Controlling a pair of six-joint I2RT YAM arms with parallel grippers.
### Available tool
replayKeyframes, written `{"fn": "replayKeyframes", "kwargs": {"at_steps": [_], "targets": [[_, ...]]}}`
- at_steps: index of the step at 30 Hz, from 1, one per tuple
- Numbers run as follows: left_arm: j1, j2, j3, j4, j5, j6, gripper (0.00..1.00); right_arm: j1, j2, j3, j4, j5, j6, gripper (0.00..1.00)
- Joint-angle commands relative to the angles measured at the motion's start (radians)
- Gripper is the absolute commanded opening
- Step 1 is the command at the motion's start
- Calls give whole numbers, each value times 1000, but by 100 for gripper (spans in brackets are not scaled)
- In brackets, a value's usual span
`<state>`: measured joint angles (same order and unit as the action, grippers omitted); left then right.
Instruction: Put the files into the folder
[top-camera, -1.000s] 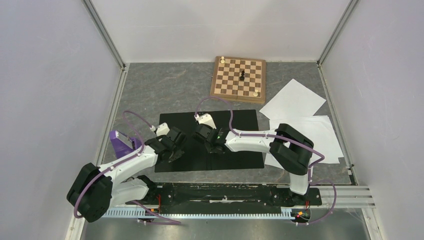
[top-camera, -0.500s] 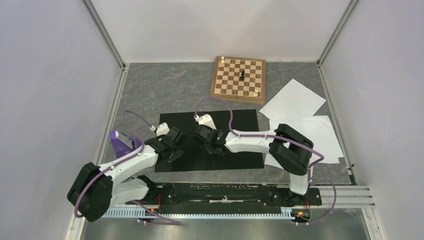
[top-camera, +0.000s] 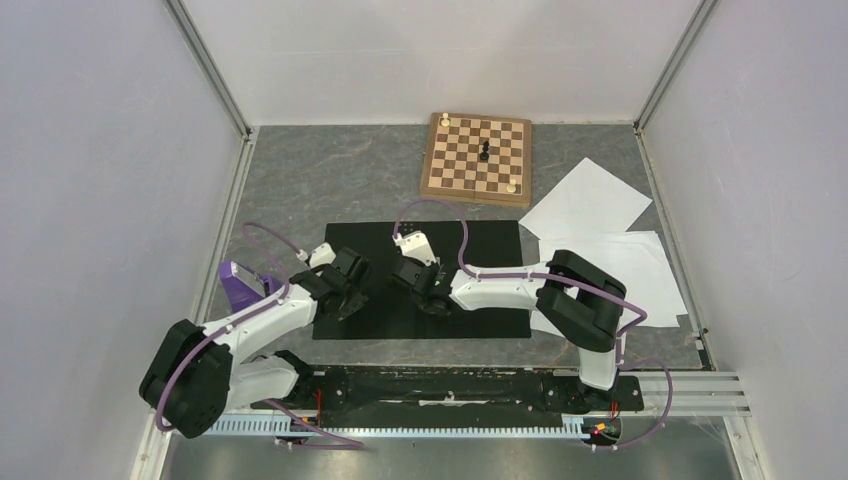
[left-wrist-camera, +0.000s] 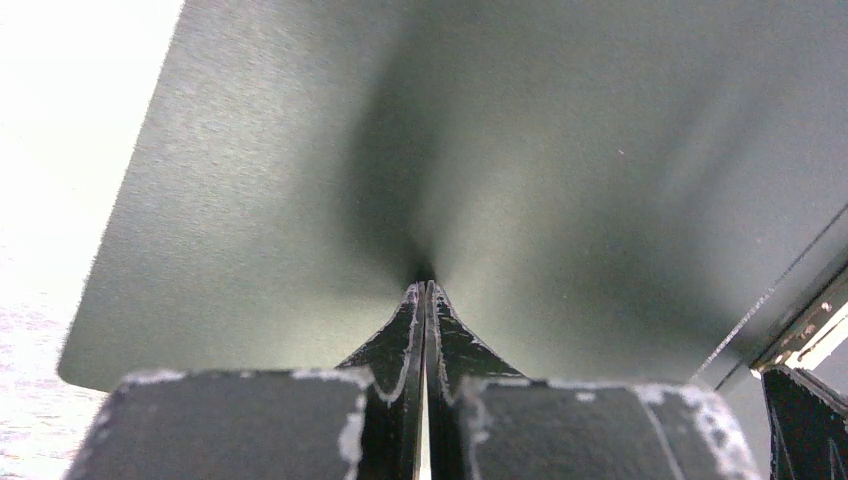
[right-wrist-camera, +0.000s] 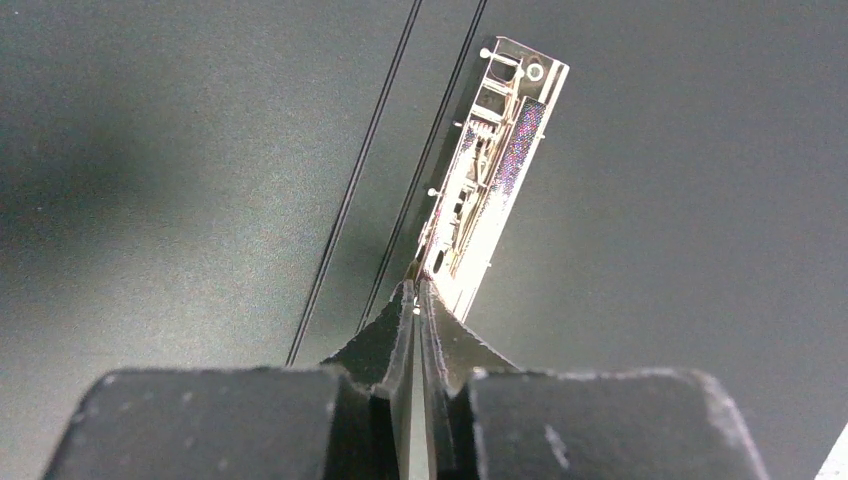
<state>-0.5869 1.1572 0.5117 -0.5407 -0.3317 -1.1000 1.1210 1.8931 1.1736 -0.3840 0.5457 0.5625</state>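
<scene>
**A:** Now, entry one: arms, and how they stand?

**B:** Both reach forward from the 6 o'clock edge and bend low over the table's middle, wrists pitched down. The left gripper (top-camera: 347, 300) comes in from 7 o'clock and the right gripper (top-camera: 432, 298) from 4 o'clock. They hang side by side, a little apart.

**A:** Entry two: the holder and its contents?

**B:** The folder (top-camera: 495, 245) lies open and flat at centre, toward 6 o'clock, black inside up. Its metal spine clip (right-wrist-camera: 490, 170) is bare. The files (top-camera: 585, 205) lie outside it at 3 o'clock, as loose white sheets overlapping on the table.

**A:** Entry three: pincers?

**B:** The left one's jaws are pressed together, tips down on the folder's left black leaf. The right one's are also closed, tips on the black lining at the near end of the clip. Whether it nips the clip, I cannot tell.

**A:** Sundries?

**B:** A chessboard (top-camera: 477, 158) at 12 o'clock and a purple metronome (top-camera: 240, 287) at 8 o'clock.
</scene>
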Motion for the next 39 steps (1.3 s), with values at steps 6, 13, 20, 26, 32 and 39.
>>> {"fn": "replayKeyframes", "kwargs": {"at_steps": [6,13,20,26,32,39], "targets": [[50,41,-12,-69,-7,-15,2,-23,19,-45,-246,110,4,6],[52,40,-12,-70,-7,-19,2,-40,-22,-25,-222,92,-20,7],[55,44,-10,-74,-8,-23,2,-59,-46,-10,-210,64,-45,10],[55,47,-3,-74,6,1,2,-64,-51,41,-189,22,-69,15],[54,33,36,-83,15,61,2,-91,-64,105,-153,-14,-92,31],[52,-3,141,-96,56,151,2,-176,-133,109,-67,-123,-126,53]]}}
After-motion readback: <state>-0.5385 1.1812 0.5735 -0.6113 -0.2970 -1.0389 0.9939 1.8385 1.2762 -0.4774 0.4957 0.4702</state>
